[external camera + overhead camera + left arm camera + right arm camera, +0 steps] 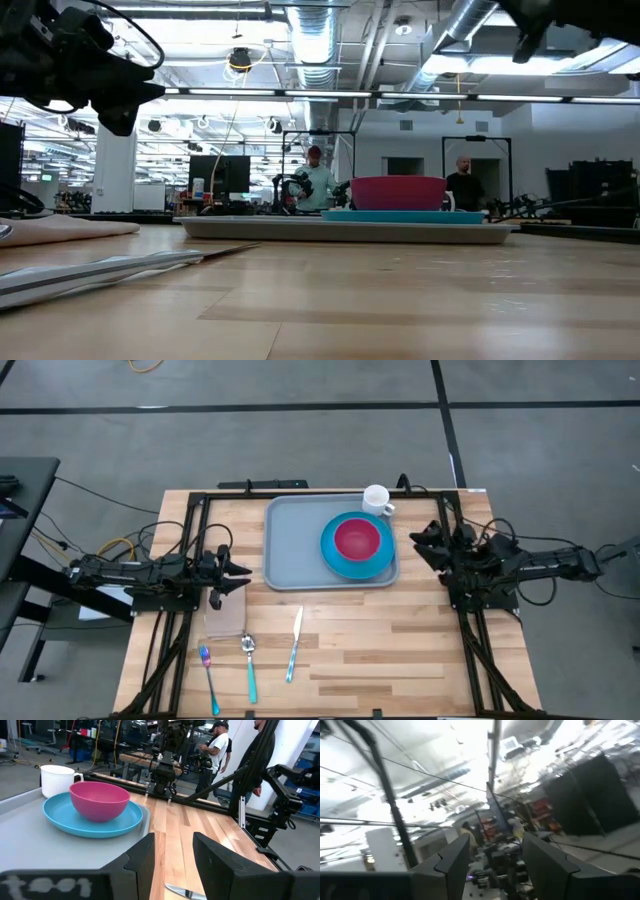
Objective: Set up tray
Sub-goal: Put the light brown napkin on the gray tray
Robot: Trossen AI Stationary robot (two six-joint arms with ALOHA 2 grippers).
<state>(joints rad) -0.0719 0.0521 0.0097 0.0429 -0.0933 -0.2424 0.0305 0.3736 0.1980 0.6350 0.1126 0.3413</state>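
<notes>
The grey-blue tray [296, 550] lies flat at the table's far middle. On its right half sits a round blue plate [385, 560] with a pink bowl [357, 538] in it, and a white mug [377, 499] stands at the tray's far right corner. In the left wrist view the plate [60, 817], bowl [99, 800] and mug [56, 780] show on the tray [25, 845]. My left gripper [245, 570] [172, 857] hovers open just left of the tray. My right gripper [416, 542] [495, 865] hovers open just right of the tray, tipped up toward the ceiling.
A beige napkin [226, 612] lies near the left gripper. Toward the near edge lie a fork [208, 678], a spoon [249, 668] and a knife [294, 645] with teal handles. Bare wood [400, 650] spreads at the near right. People stand in the room beyond the table.
</notes>
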